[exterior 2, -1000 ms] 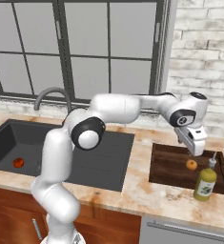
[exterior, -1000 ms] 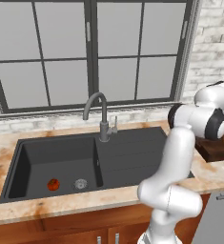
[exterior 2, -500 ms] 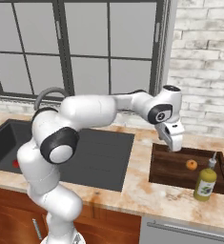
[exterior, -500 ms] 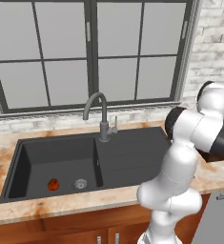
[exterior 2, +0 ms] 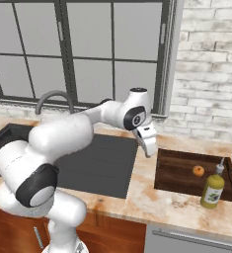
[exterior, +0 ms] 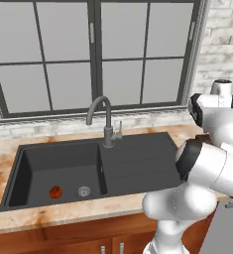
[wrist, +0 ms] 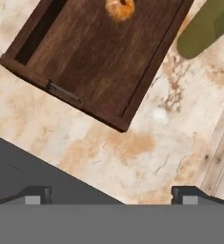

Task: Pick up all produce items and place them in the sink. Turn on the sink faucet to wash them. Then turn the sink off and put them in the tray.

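Note:
The red tomato-like produce item [exterior: 55,192] lies on the floor of the sink [exterior: 133,158] basin, left of the round drain. The smaller orange-tan one [exterior 2: 198,170] rests in the dark wooden tray [exterior 2: 178,174] on the counter to the right. My gripper [exterior 2: 148,146] hangs open and empty over the counter strip between the sink's drainboard [exterior 2: 102,158] and the tray's left wall. In the hand view the fingertips [wrist: 35,194] stand wide apart, with the tray [wrist: 85,57] and the orange-tan ball [wrist: 120,8] ahead. The sink faucet [exterior: 105,119] stands behind the basin; no water shows.
A yellow-green bottle [exterior 2: 212,188] stands at the tray's front right corner and shows in the hand view as a green shape [wrist: 208,26]. A window and brick wall run behind the counter. Wooden cabinet fronts sit below the counter edge.
The arm has swung left, from above the tray to the counter strip beside the sink. The jaws stayed open. The orange-tan ball stays in the tray.

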Available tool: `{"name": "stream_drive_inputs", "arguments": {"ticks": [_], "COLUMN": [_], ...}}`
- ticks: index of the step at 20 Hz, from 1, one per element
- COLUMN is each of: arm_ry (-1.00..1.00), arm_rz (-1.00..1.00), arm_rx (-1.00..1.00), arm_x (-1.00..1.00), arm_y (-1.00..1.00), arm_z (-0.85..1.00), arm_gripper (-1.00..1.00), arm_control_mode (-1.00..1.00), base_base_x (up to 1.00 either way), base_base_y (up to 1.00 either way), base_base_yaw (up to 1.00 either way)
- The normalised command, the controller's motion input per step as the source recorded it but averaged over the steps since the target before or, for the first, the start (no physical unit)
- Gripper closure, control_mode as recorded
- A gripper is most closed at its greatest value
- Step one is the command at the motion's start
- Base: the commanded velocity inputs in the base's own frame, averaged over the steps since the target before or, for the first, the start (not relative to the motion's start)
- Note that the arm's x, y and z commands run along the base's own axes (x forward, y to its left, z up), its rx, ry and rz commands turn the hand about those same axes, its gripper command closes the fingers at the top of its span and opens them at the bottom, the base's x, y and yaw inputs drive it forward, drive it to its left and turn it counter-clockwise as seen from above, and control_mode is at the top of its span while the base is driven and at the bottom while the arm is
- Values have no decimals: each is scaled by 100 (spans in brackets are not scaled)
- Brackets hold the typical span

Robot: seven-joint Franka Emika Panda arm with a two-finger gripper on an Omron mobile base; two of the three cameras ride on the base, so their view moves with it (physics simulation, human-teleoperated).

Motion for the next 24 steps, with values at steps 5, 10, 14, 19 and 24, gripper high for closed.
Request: {"name": "stream_drive_inputs", "arguments": {"ticks": [5,10,14,19,24], "arm_ry": [4,0,-1,-1,0], "arm_rz": [9,21,37,37,33], "arm_rx": [-6,-5,0,0,-1], "arm_x": [-26,-29,-29,-32,-27], "arm_y": [96,79,55,63,92], "arm_z": [14,15,0,0,0], "arm_gripper": [-100,-100,-100,-100,-100], "arm_control_mode": [-100,-100,-100,-100,-100], "base_base_x": [0,0,0,0,0], "base_base_y": [0,0,0,0,0], "base_base_yaw": [0,0,0,0,0]}}
